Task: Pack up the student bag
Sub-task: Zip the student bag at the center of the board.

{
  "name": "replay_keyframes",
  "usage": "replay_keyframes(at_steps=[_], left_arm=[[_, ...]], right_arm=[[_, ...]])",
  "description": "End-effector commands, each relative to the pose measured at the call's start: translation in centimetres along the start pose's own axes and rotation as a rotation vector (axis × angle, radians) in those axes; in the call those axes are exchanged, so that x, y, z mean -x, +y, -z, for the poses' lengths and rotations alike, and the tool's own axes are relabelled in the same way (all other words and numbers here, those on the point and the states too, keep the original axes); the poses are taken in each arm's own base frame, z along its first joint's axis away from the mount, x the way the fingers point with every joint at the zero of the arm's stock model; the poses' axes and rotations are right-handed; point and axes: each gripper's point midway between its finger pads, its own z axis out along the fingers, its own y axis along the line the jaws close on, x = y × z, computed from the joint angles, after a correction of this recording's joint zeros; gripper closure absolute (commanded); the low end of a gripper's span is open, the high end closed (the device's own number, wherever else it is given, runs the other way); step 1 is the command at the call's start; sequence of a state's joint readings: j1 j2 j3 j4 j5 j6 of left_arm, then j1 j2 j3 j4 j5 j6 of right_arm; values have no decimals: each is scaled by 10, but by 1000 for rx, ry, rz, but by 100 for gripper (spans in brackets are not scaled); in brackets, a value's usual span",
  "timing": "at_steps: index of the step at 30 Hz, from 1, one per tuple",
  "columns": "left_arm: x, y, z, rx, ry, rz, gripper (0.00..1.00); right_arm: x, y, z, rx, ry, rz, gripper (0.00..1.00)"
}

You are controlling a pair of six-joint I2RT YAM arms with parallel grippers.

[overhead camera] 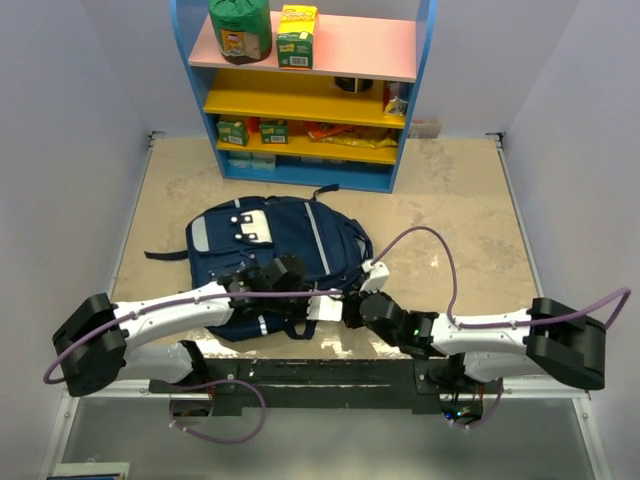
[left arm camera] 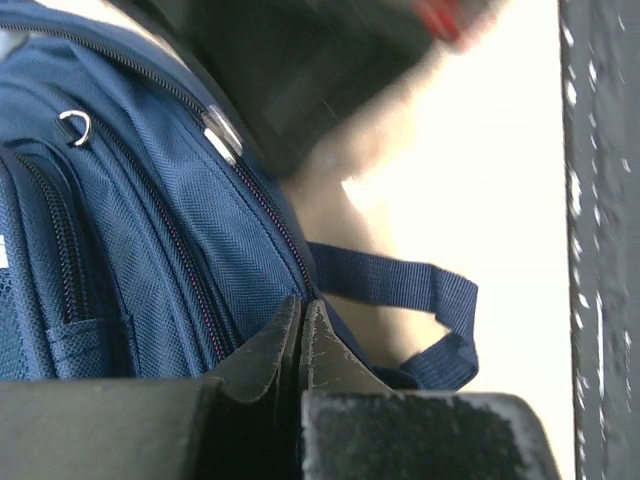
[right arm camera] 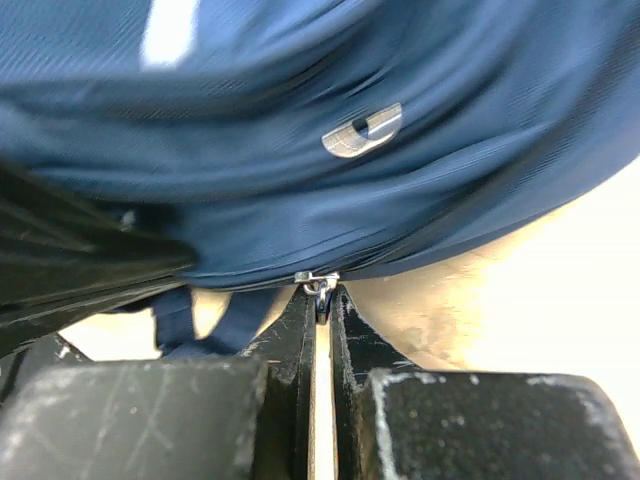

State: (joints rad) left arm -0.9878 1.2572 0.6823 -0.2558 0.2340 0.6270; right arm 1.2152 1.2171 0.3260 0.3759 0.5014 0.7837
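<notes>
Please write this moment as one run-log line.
left end effector: shut, tips against backpack | right end effector: shut on zipper pull | backpack: flat on table

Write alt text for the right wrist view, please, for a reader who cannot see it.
The right hand is shut on a small metal zipper pull at the lower edge of a navy bag, which fills the upper part of the view. A silver clip sits on the fabric above, and pale table shows at the right.

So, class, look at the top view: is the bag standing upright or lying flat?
Lying flat: the bag rests on the table, with its front pockets facing up.
</notes>
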Motion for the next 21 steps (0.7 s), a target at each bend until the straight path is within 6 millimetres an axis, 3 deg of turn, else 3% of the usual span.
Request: replay_keyframes(at_steps=[1,6,11,15,21], left_arm=[[-40,-26,21,-78,122,-27,100],[-46,-35,36,-121,148,-81,100],[-51,-46,58,-178,170,-186,100],[-71,-63,84,-249,233,-281,100],[-65,-55,111,-187,220,-362,100]], right_arm=[[24,-13,4,-35,-53,-62,100],[42,-23,1,-88,-46,-42,100],[45,-44,-7,-158,0,-39,100],[70,-43,-10,-220,-20,-24,100],[107,-57,3,-316,-108,-26,100]])
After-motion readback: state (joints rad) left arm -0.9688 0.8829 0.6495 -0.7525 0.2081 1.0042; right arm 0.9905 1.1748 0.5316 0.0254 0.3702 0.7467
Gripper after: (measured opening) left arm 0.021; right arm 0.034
